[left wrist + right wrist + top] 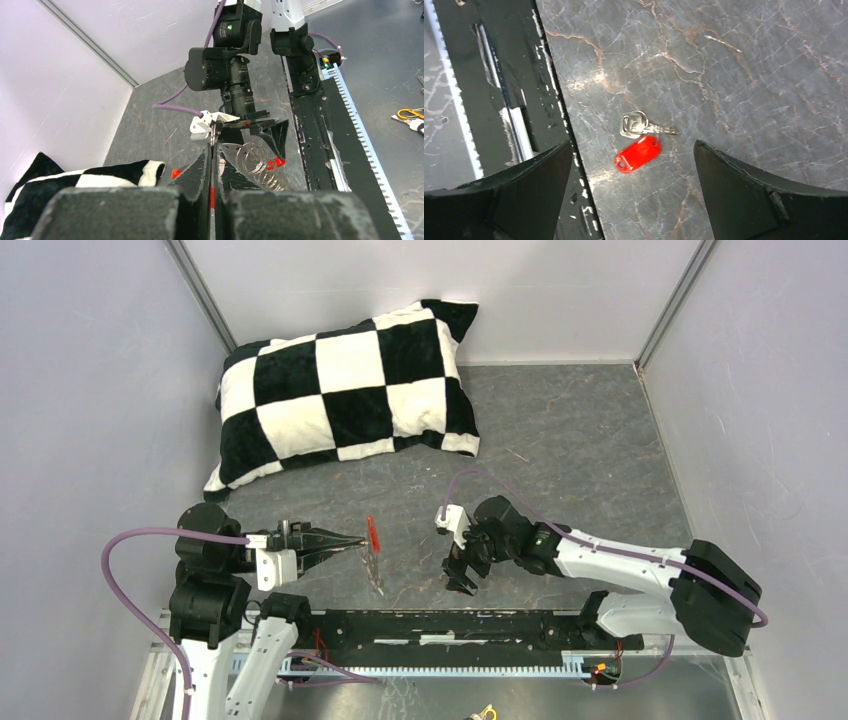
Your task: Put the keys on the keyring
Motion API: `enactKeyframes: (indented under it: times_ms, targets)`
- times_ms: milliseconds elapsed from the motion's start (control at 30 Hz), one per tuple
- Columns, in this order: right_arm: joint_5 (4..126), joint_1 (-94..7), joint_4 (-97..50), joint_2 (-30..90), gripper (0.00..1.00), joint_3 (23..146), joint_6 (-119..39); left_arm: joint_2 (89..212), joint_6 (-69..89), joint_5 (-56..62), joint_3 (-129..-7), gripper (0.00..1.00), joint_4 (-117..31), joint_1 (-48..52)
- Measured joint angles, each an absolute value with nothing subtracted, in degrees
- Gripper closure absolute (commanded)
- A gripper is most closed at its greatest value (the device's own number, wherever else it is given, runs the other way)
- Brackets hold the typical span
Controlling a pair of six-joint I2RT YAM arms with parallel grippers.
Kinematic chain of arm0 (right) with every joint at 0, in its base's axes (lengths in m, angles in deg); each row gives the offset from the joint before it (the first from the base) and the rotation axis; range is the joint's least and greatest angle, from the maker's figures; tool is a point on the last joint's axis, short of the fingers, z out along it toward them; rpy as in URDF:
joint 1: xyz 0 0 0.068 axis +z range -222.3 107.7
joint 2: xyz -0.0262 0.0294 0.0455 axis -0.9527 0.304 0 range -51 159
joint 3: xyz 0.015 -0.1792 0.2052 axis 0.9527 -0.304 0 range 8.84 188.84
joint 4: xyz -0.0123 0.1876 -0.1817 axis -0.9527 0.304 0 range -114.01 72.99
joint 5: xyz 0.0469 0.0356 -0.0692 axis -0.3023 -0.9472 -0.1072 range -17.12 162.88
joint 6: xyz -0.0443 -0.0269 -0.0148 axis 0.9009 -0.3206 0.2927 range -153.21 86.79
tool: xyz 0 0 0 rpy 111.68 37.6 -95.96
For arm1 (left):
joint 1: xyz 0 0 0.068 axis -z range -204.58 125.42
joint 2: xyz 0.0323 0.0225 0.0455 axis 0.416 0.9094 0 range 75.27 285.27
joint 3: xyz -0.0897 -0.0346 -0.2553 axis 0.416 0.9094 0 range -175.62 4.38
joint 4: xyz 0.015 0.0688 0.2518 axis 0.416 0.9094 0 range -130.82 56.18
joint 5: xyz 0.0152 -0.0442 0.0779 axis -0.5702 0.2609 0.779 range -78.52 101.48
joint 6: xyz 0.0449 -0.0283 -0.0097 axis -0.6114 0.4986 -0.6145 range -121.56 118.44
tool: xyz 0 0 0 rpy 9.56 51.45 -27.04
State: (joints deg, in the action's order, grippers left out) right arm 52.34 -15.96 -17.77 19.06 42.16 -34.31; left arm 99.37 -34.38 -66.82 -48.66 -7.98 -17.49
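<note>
My left gripper (352, 543) is shut on the keyring. Its red fob (373, 532) stands edge-on at the fingertips and the silvery rings (375, 575) trail toward the near edge. In the left wrist view the gripper (214, 150) pinches the keyring's silvery metal, with the rings (252, 159) to the right. My right gripper (462, 578) points down, open and empty. In the right wrist view the gripper (632, 144) hovers over a small silver key (636, 123) and a red oval plastic piece (637, 154) lying on the table. No green-headed key is in view.
A black-and-white chequered pillow (340, 390) lies at the back left. A black rail (450, 625) runs along the near edge, also in the right wrist view (499, 75). Grey walls close in on three sides. An orange clip (409, 114) lies beyond the rail.
</note>
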Motion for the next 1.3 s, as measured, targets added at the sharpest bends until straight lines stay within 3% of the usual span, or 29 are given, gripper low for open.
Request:
enactKeyframes:
  times_ms: [300,433,533,667,1033,1300]
  targets:
    - [45.96,-24.88,-17.24,28.66,0.02,48.46,-25.83,99.37,-34.34,-66.58,-48.68,0.98,-7.96,-17.49]
    - [52.08,-24.31,-12.11,30.41,0.02,52.89,-22.95,99.37,-34.34,-66.41,-48.72,0.98,-7.96,-17.49]
    - [61.24,-23.64,-13.83,24.07,0.02,52.55,-22.51,99.48,-34.34,-65.84,-48.96,0.98,-7.94,-17.49]
    - [67.34,-25.01,-28.13,3.65,0.02,40.13,-28.52,99.63,-34.36,-65.16,-49.36,0.98,-7.91,-17.49]
    - [56.21,-25.84,-27.38,10.47,0.22,39.72,-30.38,99.76,-34.36,-65.07,-49.77,0.98,-7.50,-17.49]
    - [50.46,-22.02,-25.37,22.12,0.34,39.80,-30.38,99.76,-34.36,-64.94,-49.79,0.98,-7.50,-17.49]
